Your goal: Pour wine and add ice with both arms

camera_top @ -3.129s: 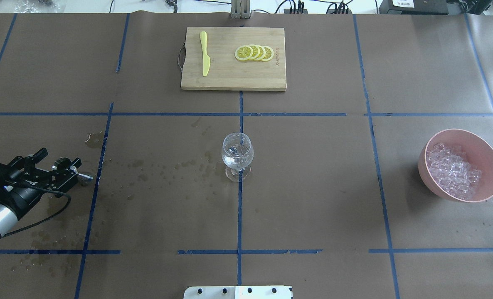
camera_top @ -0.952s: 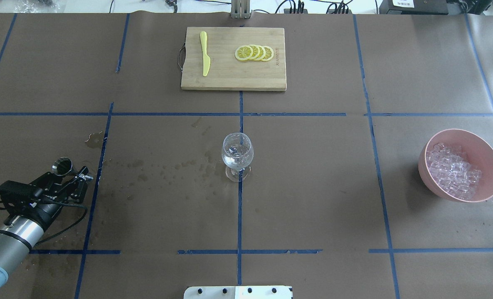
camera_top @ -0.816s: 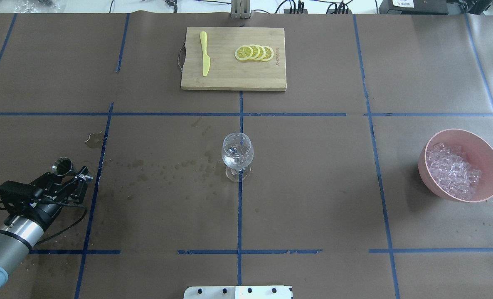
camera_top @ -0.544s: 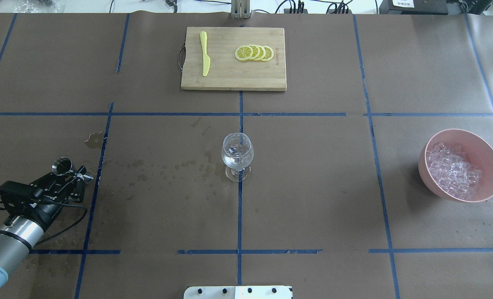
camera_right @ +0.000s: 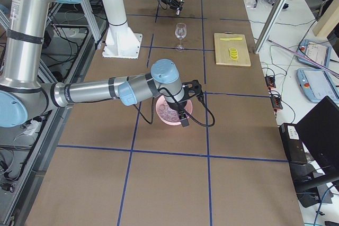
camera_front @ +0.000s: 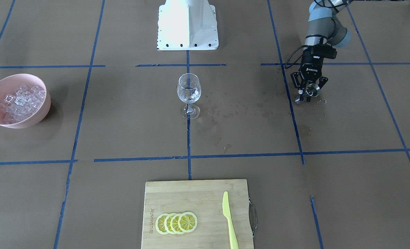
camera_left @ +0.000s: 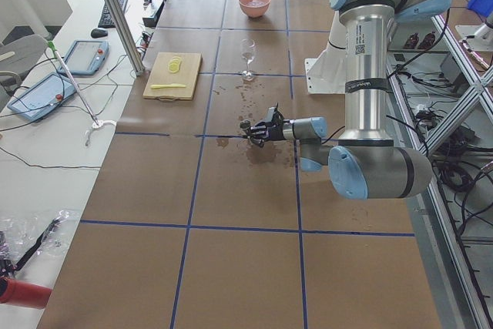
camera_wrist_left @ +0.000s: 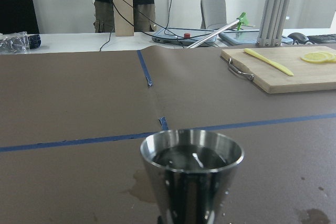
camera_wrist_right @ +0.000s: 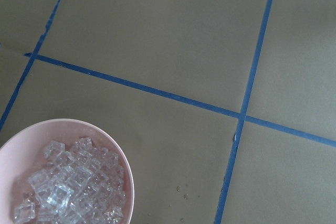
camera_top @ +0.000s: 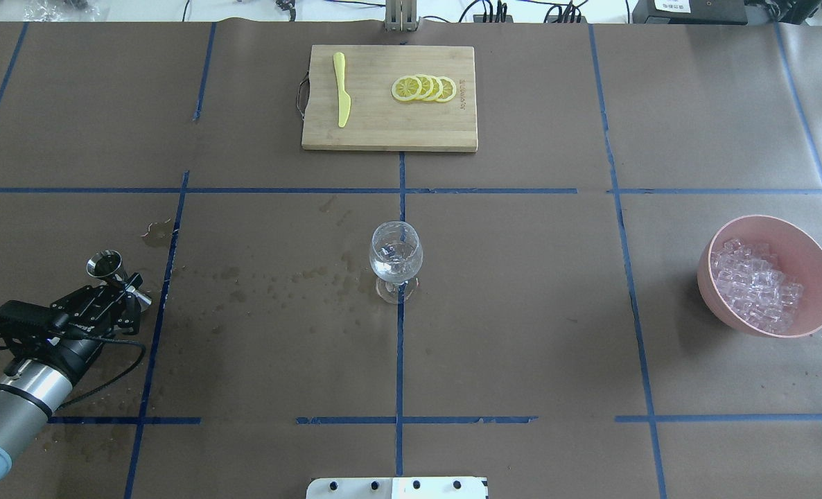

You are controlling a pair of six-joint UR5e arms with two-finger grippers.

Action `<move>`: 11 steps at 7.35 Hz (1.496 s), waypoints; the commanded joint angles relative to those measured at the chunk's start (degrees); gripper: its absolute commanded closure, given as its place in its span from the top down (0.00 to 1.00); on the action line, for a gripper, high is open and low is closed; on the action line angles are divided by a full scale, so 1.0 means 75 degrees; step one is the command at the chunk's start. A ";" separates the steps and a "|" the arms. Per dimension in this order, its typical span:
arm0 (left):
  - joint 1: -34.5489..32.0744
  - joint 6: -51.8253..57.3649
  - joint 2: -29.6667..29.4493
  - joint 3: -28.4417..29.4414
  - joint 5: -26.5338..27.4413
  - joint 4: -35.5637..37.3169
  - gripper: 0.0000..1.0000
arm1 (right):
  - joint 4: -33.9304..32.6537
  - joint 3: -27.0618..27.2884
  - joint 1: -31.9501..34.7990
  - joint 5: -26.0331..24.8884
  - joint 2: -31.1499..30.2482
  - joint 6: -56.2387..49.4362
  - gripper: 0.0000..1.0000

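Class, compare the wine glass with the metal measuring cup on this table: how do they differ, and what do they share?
The wine glass is clear and stemmed; the metal measuring cup is opaque, shiny steel, tapering downward. The wine glass stands alone at the middle of the table; the metal measuring cup is at the left gripper, on the robot's left side. Both stand upright, mouths up.

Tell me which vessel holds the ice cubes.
The pink bowl, heaped with ice; the wine glass holds only clear liquid, the steel jigger shows none.
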 commanded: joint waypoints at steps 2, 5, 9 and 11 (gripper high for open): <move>-0.0023 0.0592 0.0014 -0.0184 -0.0009 -0.1100 0.00 | -0.0004 -0.0005 0.0000 0.0000 -0.0008 -0.0001 1.00; -0.0011 0.4006 -0.0312 -0.0488 -0.0021 -0.2656 0.00 | -0.0004 -0.0005 0.0000 0.0000 -0.0020 0.0000 1.00; -0.0140 0.5858 -0.1963 -0.0677 0.0002 -0.2044 0.00 | -0.0004 -0.0017 0.0012 0.0000 -0.0020 -0.0001 1.00; -0.0152 0.6416 -0.2865 -0.0665 0.0362 -0.0255 0.00 | -0.0004 -0.0017 0.0012 0.0000 -0.0031 -0.0001 1.00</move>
